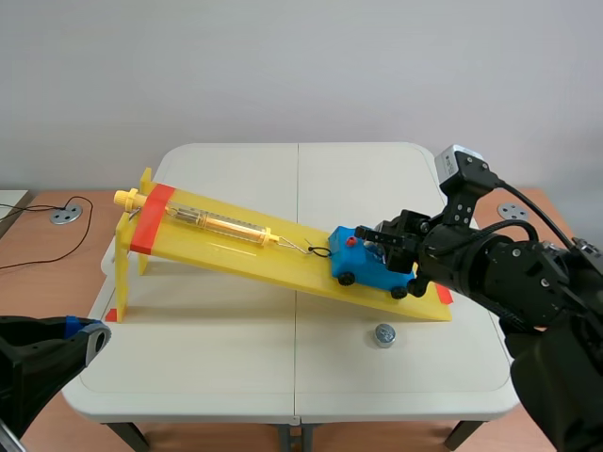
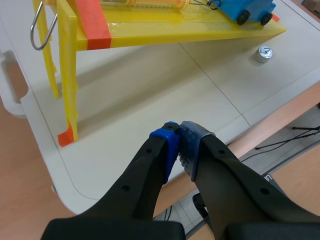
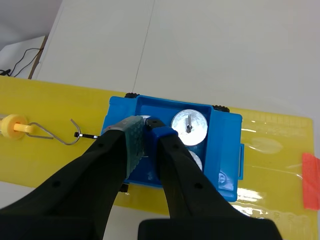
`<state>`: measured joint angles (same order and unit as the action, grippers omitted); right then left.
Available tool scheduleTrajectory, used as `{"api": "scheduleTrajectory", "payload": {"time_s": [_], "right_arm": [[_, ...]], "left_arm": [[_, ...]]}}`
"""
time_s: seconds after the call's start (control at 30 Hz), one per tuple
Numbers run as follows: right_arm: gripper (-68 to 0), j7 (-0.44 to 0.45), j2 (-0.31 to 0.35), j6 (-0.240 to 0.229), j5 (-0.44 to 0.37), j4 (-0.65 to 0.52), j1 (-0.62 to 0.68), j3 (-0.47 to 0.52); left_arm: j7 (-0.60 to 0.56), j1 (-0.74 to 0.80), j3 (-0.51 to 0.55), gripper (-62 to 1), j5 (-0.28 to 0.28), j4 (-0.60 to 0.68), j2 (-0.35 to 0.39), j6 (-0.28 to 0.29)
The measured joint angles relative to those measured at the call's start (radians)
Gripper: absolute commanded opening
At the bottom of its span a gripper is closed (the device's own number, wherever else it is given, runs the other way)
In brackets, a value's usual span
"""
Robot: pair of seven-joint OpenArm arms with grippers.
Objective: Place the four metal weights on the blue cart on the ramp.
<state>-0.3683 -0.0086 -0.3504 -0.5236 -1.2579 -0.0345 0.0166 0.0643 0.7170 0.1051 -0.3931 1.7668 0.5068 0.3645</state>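
Table (image 1: 236,377), ramp (image 1: 236,247), loose weight (image 1: 383,334) — right tool (image 3: 150,125) over cart (image 3: 227,150)

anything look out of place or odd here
One metal weight sits alone on the table, just off the low end of the ramp, while other weights lie in the blue cart. Nothing looks spilled or damaged.

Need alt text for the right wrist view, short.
The right pincer is over a blue cart that holds round metal weights, on a yellow ramp. A wire hook lies on the ramp beside the cart.
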Motion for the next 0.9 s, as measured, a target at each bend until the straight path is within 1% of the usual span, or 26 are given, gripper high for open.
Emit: {"api": "scheduleTrajectory", "payload": {"time_s": [0.17, 0.4, 0.43, 0.47, 0.53, 0.73, 0.83, 0.9], "right_arm": [[-66.9, 0.000, 0.000, 0.022, 0.000, 0.032, -0.025, 0.000], [-66.8, 0.001, 0.000, 0.026, 0.000, 0.069, -0.043, 0.000], [-65.7, 0.001, 0.000, 0.026, 0.000, 0.069, -0.043, 0.000], [-63.1, 0.000, 0.000, 0.026, 0.000, 0.069, -0.043, 0.000], [-56.4, 0.000, 0.000, 0.026, 0.000, 0.069, -0.043, 0.000], [-41.1, 0.030, 0.000, 0.026, -0.001, 0.069, -0.043, 0.000], [-39.8, 0.055, 0.000, 0.024, -0.001, 0.069, -0.043, 0.003], [-39.8, 0.061, 0.000, 0.009, -0.001, 0.069, -0.043, 0.016]], "left_arm": [[0.000, 0.000, 0.000, -57.7, 0.000, 0.000, 0.000, 0.000], [0.000, 0.000, 0.000, -57.8, 0.000, 0.000, 0.000, 0.000], [0.000, 0.000, 0.000, -57.7, 0.000, 0.000, 0.000, 0.000], [0.000, 0.000, 0.000, -57.7, 0.000, 0.000, 0.000, 0.000], [0.000, 0.000, 0.000, -57.7, 0.000, 0.000, 0.000, 0.000], [0.000, 0.000, 0.000, -57.7, 0.000, 0.000, 0.000, 0.000], [0.000, 0.000, 0.000, -57.7, 0.000, 0.000, 0.000, 0.000], [0.000, 0.000, 0.000, -57.7, 0.000, 0.000, 0.000, 0.000]]}}
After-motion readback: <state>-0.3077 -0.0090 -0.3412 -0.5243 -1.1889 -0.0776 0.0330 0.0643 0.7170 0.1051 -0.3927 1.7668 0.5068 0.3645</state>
